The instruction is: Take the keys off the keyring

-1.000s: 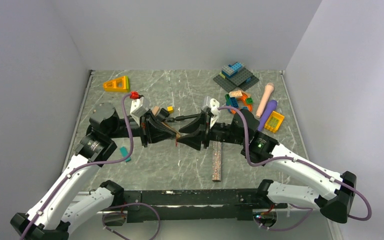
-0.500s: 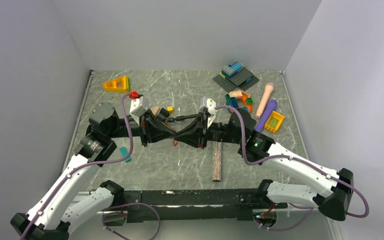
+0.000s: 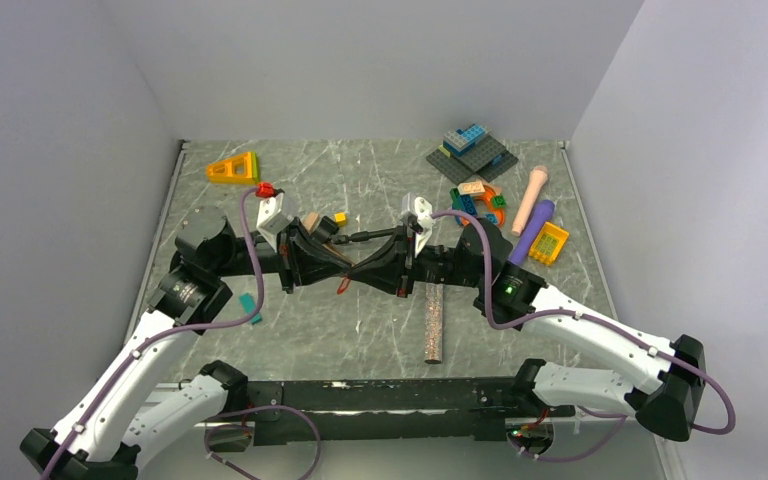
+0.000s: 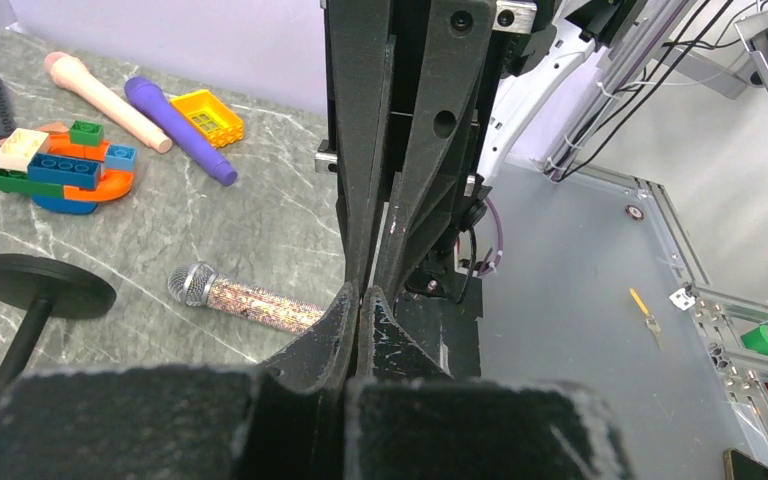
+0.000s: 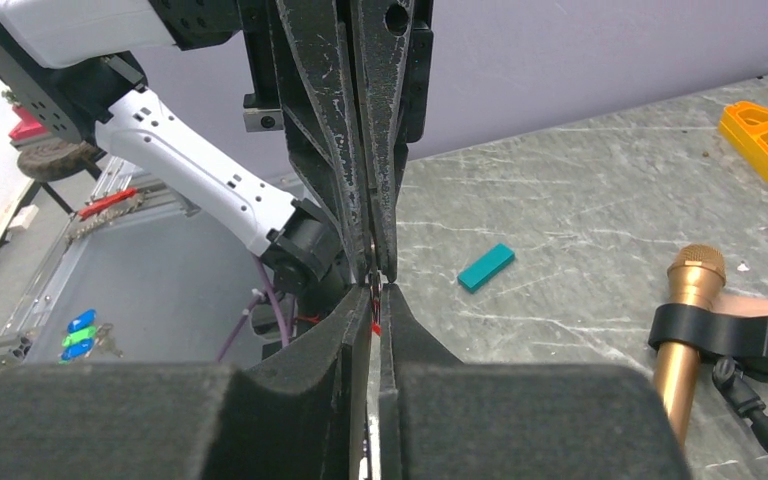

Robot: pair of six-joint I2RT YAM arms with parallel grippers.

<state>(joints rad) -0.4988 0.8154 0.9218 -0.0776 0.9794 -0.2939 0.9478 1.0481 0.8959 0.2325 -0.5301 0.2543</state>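
My left gripper (image 3: 350,268) and right gripper (image 3: 362,270) meet tip to tip above the middle of the table. Both are shut. In the right wrist view a thin silver key (image 5: 373,300) stands edge-on between the fingers of my right gripper (image 5: 379,287), with a dark ring and a red bit at the tips. A small red piece (image 3: 343,286) of the keyring hangs just below the two tips. In the left wrist view my left gripper (image 4: 361,292) is pressed shut against the right gripper's tips; what it pinches is hidden there.
A glitter microphone (image 3: 433,322) lies just right of the grippers. A gold microphone (image 5: 690,330) in a black stand is behind them. A teal brick (image 3: 250,303) lies left. An orange wedge (image 3: 233,168), brick pile (image 3: 477,198), and pink (image 3: 530,198) and purple (image 3: 535,228) microphones sit at the back.
My right gripper has closed, its tips at the left gripper's. The red piece now hangs a little further left, under the tips.
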